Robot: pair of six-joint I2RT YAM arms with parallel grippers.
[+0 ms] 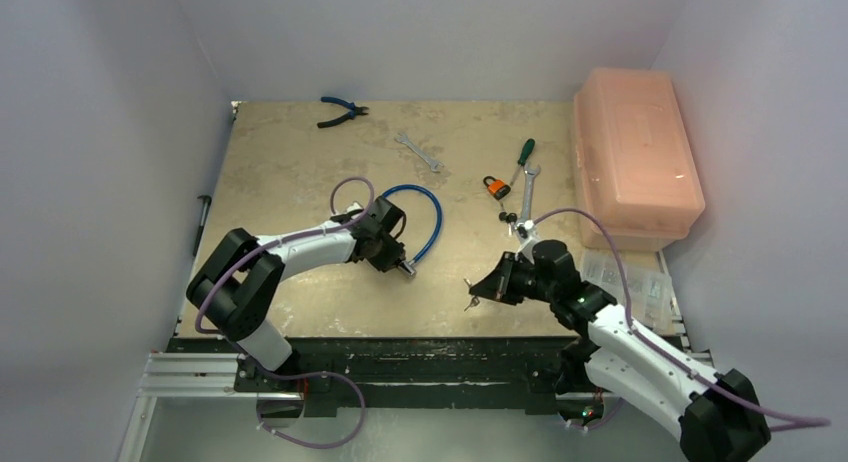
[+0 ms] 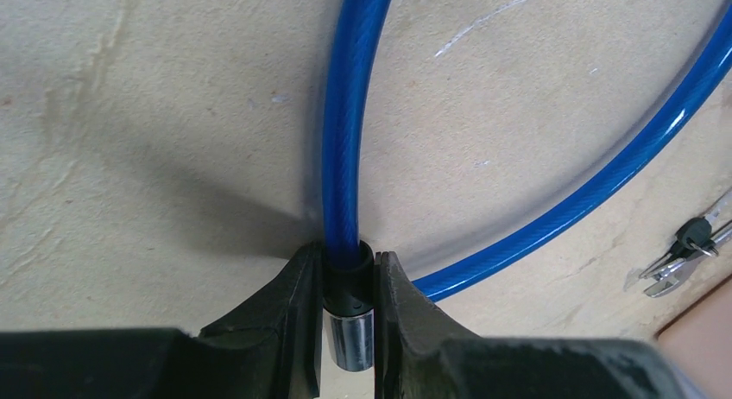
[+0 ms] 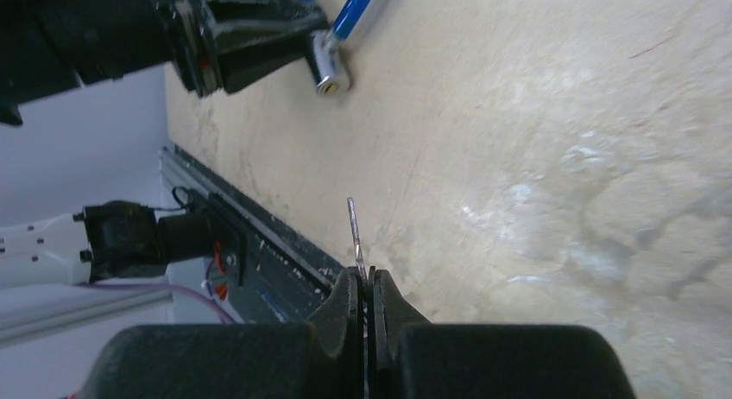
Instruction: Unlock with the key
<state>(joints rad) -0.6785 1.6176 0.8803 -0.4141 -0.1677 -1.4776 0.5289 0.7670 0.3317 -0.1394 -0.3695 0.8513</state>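
Observation:
A blue cable lock point(image 1: 428, 208) lies looped on the table. My left gripper point(image 1: 400, 259) is shut on its end, the fingers point(image 2: 302, 295) clamping the black collar and silver cylinder point(image 2: 350, 326), with the blue cable point(image 2: 345, 140) running away from them. My right gripper point(image 1: 483, 288) is shut on a thin metal key point(image 3: 354, 231), whose blade sticks out past the fingertips point(image 3: 347, 288). In the right wrist view the silver cylinder point(image 3: 329, 71) shows its brass keyhole face. It is held by the left gripper point(image 3: 304, 32), well apart from the key's tip.
An orange padlock point(image 1: 495, 188), a green-handled screwdriver point(image 1: 523, 154), two wrenches point(image 1: 417, 152) point(image 1: 527, 187) and blue pliers point(image 1: 342, 110) lie farther back. A pink lidded box point(image 1: 635, 162) stands at the right. More keys point(image 2: 695, 237) lie near the cable.

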